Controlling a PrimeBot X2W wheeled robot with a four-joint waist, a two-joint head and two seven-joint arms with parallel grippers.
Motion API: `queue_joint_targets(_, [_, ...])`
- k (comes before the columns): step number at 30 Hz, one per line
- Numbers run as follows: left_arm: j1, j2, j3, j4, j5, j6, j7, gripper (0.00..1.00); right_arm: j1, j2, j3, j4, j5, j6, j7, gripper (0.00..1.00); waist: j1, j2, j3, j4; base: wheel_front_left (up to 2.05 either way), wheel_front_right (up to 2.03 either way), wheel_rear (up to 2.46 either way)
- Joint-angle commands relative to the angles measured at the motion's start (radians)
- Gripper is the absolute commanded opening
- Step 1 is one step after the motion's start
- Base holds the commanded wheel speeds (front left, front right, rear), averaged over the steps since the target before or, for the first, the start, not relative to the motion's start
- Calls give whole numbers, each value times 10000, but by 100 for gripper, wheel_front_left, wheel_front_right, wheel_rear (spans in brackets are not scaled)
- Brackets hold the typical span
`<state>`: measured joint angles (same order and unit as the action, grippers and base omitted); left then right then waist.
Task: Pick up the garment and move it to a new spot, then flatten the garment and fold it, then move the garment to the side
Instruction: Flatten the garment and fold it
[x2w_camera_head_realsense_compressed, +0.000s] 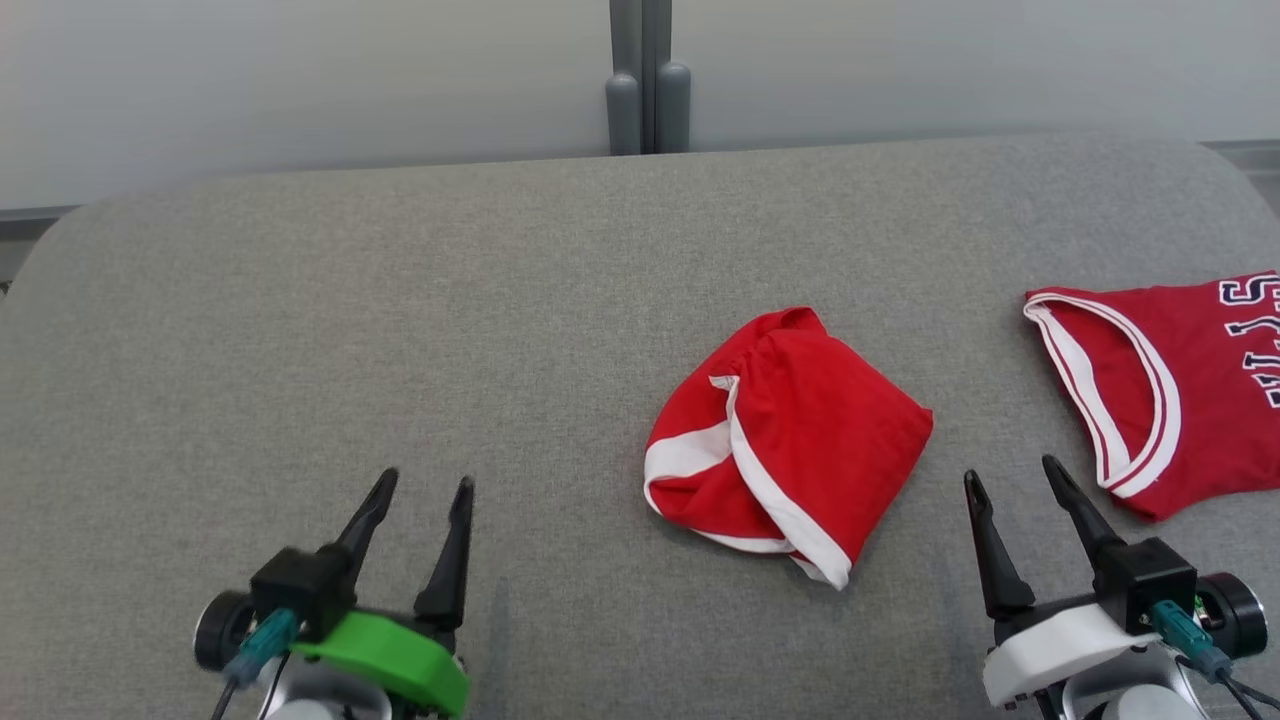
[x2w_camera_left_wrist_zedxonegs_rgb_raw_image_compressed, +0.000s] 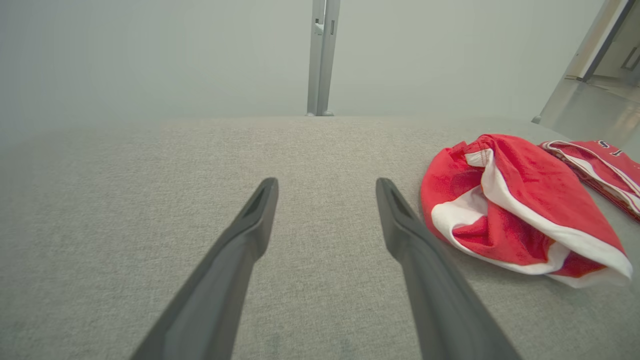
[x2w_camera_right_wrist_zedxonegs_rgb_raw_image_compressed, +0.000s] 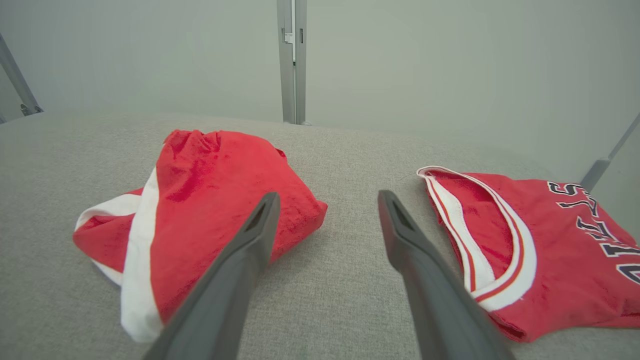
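A crumpled red garment with white trim (x2w_camera_head_realsense_compressed: 790, 445) lies in a heap right of centre on the grey padded surface (x2w_camera_head_realsense_compressed: 420, 320). It also lies at the right of the left wrist view as the red garment (x2w_camera_left_wrist_zedxonegs_rgb_raw_image_compressed: 515, 205), and at the left of the right wrist view as the red garment (x2w_camera_right_wrist_zedxonegs_rgb_raw_image_compressed: 200, 200). My left gripper (x2w_camera_head_realsense_compressed: 424, 485) stands open at the lower left, well left of the heap, nothing between its fingers. My right gripper (x2w_camera_head_realsense_compressed: 1010, 475) stands open at the lower right, just right of the heap. Both hover over bare fabric: left gripper (x2w_camera_left_wrist_zedxonegs_rgb_raw_image_compressed: 326, 187), right gripper (x2w_camera_right_wrist_zedxonegs_rgb_raw_image_compressed: 327, 200).
A red jersey with white trim and dark lettering (x2w_camera_head_realsense_compressed: 1170, 385) lies flat at the right edge, close to my right gripper; jersey (x2w_camera_right_wrist_zedxonegs_rgb_raw_image_compressed: 525, 250). A grey post (x2w_camera_head_realsense_compressed: 648, 80) stands against the pale wall behind the surface. The left half of the surface is bare.
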<state>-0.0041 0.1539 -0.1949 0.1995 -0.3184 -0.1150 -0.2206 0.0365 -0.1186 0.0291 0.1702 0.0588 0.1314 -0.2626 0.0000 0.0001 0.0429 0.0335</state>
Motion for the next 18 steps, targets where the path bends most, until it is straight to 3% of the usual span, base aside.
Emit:
queue_joint_targets(1, [-681, 113, -410, 46, 67, -78, 330, 100, -319, -60, 115, -117, 48, -15, -31, 100, 0, -1, 507, -293, 0, 0, 0])
queue_joint_targets(6, [-2745, 570, -2673, 520, -121, -160, 1866, 100, -1086, 2, 377, -375, 78, -17, -29, 100, 0, -1, 1449, -950, 0, 0, 0])
queue_joint_targets(10, [-3792, 1124, -4413, 783, -925, -158, 2519, 100, -1318, 126, 427, -442, 89, -15, -31, 100, 0, -1, 1844, -1430, 0, 0, 0])
queue_joint_targets(18, [-5126, 1761, -6069, 1725, -1845, -159, 2753, 100, -1480, 313, 424, -477, 113, -15, -31, 100, 0, -1, 2220, -2055, 0, 0, 0])
